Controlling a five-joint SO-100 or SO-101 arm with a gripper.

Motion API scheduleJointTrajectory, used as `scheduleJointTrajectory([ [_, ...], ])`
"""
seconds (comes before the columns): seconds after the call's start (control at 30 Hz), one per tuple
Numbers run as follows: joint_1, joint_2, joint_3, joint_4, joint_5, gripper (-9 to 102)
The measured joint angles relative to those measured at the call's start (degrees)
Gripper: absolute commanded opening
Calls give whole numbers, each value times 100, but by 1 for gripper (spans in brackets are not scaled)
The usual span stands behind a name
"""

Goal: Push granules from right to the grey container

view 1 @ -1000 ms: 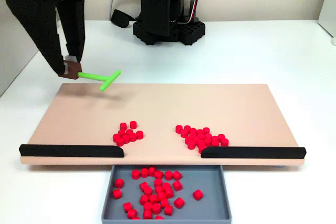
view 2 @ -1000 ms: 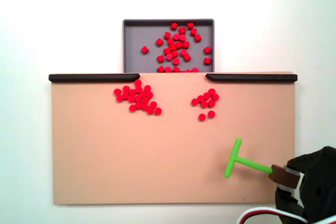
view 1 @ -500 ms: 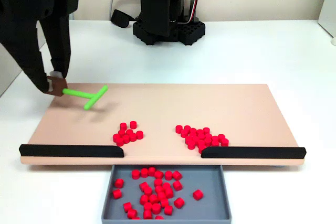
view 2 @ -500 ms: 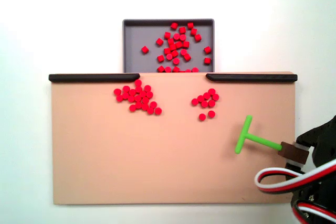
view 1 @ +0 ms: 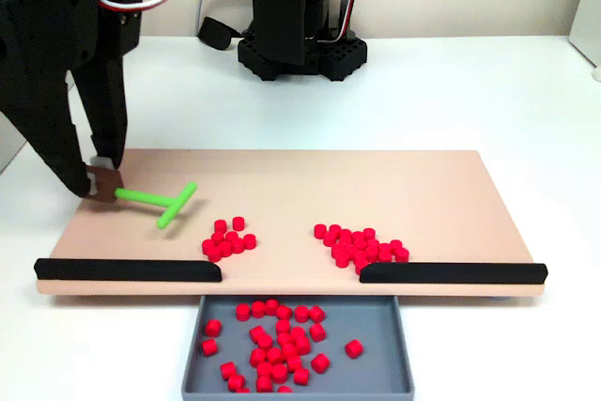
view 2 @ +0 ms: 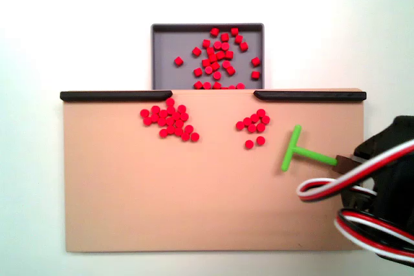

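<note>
Fixed views, front and top-down, logged together. Pincer (view 1: pixel 103 178) is clenched on the brown block at the stem end of the green T-shaped pusher (view 1: pixel 160 202); stem lies low over the tan board (view 1: pixel 282 185), crossbar forward. In the top-down view the pusher (view 2: pixel 297 150) sits just right of the smaller cluster of granules (view 2: pixel 253 125), crossbar facing it, near but apart. Judged reason for this hold: gripping the far end of the stem keeps the bulky arm off the board and lets the wide crossbar sweep several pellets at once.

Granules lie in three places:
- smaller cluster, as above, close to the board's front edge;
- larger cluster (view 2: pixel 169 121) on the other side of the gap;
- a good number already inside the grey container (view 2: pixel 162 43), which sits on the white desk (view 1: pixel 470 91) against the board edge.

Two black strips (view 1: pixel 127 269) run along that edge with an opening between them, directly over the container. Judged purpose: they block strays and funnel pellets through the gap.

Task partly done. Next push likely needs a sideways and forward sweep toward the opening; risk is pellets slipping around the crossbar ends.
</note>
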Motion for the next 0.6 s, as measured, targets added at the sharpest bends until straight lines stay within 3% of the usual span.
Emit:
scheduleJointTrajectory([
  [0.6,-53,-369,-360,-18,0,0],
])
